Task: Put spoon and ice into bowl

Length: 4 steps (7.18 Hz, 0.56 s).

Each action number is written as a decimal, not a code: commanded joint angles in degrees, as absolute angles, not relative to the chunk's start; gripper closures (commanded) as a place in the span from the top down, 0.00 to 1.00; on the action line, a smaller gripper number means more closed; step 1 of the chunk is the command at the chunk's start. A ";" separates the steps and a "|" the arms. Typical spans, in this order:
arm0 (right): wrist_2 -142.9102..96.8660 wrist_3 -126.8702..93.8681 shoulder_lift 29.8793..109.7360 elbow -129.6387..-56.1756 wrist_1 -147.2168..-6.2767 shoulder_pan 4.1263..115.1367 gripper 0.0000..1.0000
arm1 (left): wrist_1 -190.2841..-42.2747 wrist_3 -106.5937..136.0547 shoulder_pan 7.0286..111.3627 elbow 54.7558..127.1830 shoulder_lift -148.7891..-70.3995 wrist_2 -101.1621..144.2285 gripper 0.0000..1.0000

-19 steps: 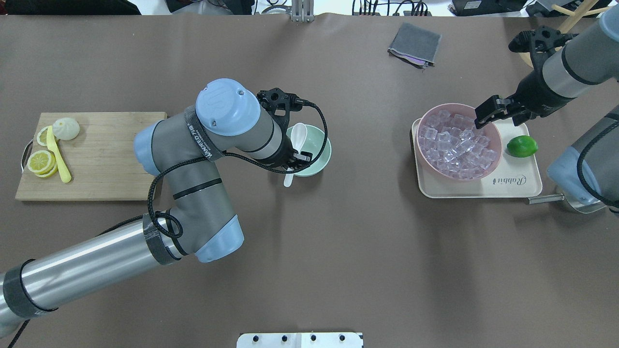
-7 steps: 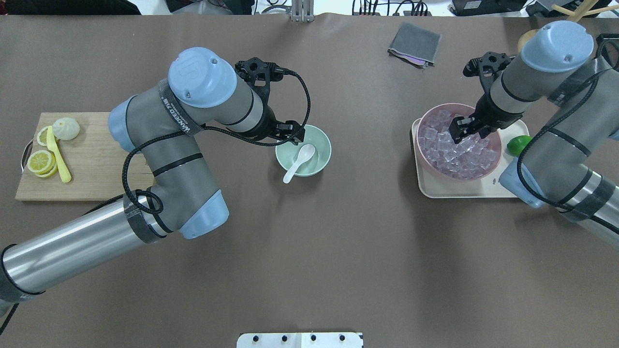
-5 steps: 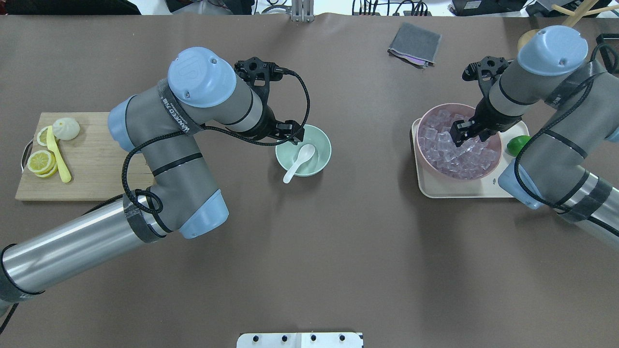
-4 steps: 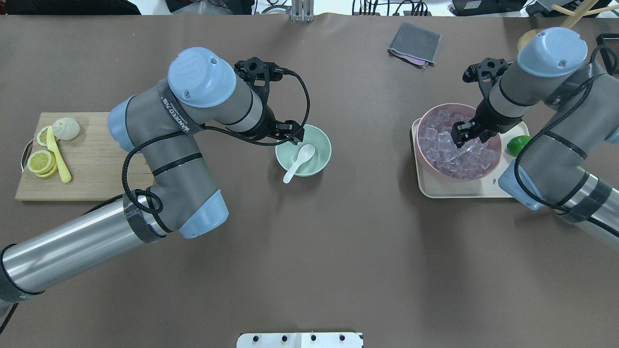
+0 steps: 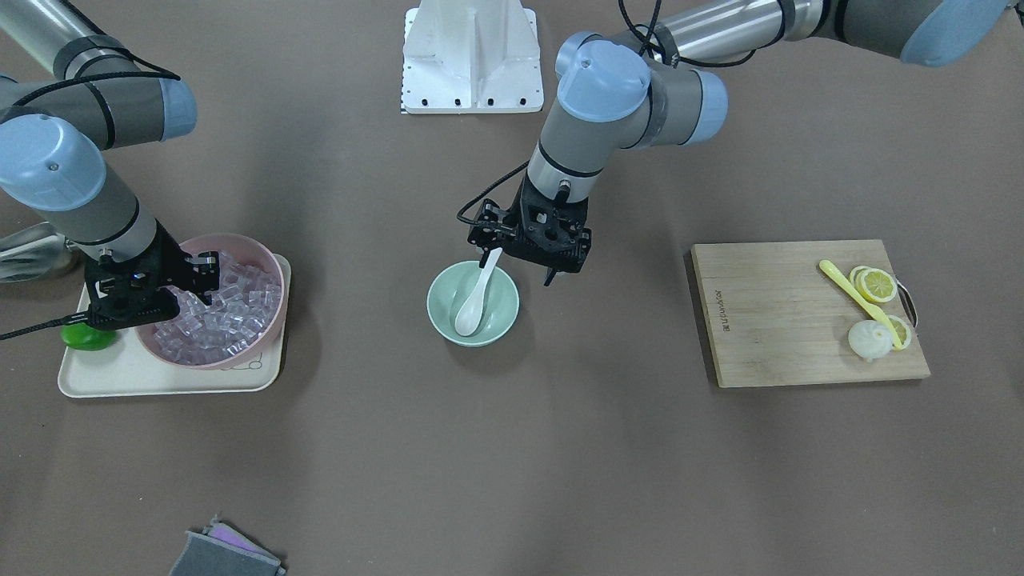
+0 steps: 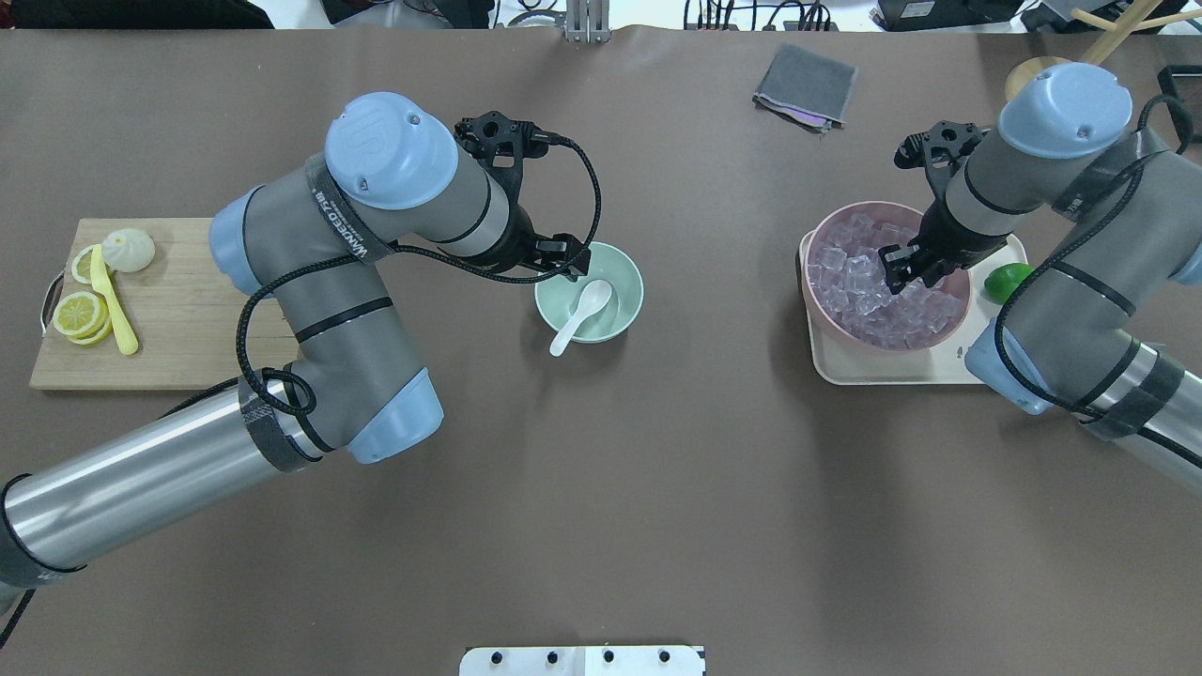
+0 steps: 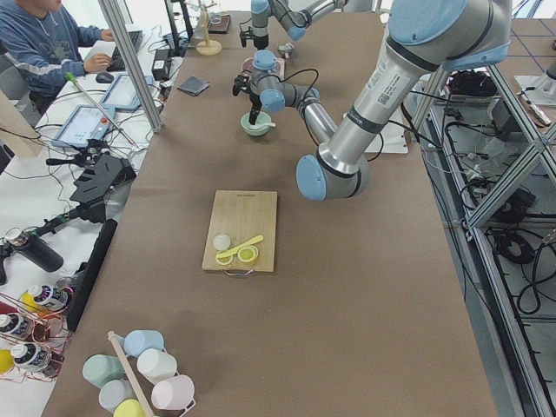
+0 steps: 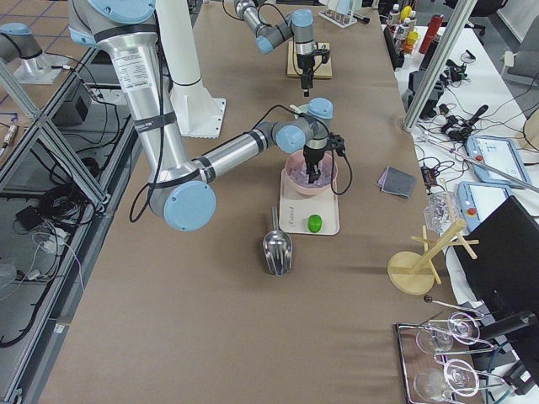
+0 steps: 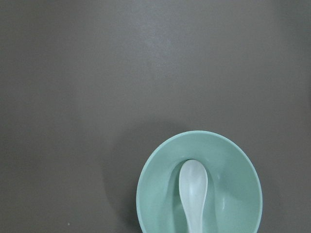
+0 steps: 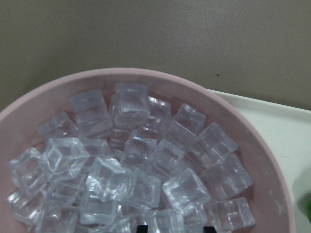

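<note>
Perhaps right fingers [image 6: 892, 268] amid ice [image 6: 859, 291] (near rim [image 6: 965, 305]).

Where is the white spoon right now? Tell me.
In the overhead view, the spoon lies in the mint-green bowl near the table's centre, with its scoop inside and its handle poking over the rim toward the robot.

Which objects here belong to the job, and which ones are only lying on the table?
For the job: spoon, mint bowl, ice.
Only lying about: lime, cutting board, lemon slices, yellow utensil, grey cloth, metal scoop.
</note>
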State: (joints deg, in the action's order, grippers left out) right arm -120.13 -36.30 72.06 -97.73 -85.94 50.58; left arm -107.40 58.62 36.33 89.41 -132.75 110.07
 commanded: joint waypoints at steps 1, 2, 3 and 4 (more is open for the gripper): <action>-120.49 -36.30 71.98 -97.56 -86.04 50.54 0.20 | -107.40 58.71 36.39 89.47 -132.71 110.04 0.97; -120.59 -36.21 71.81 -97.56 -86.31 50.54 0.00 | -107.40 58.71 36.39 89.56 -132.71 110.04 0.97; -120.76 -36.21 71.81 -97.65 -86.31 50.62 0.00 | -107.40 58.71 36.47 89.65 -132.71 110.04 0.97; -120.85 -36.21 71.63 -97.73 -86.48 50.89 0.00 | -107.40 58.71 36.47 89.65 -132.71 110.04 0.97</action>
State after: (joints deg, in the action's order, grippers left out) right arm -120.71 -36.22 71.79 -97.62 -86.32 50.66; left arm -107.40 58.71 36.44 89.60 -132.72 110.04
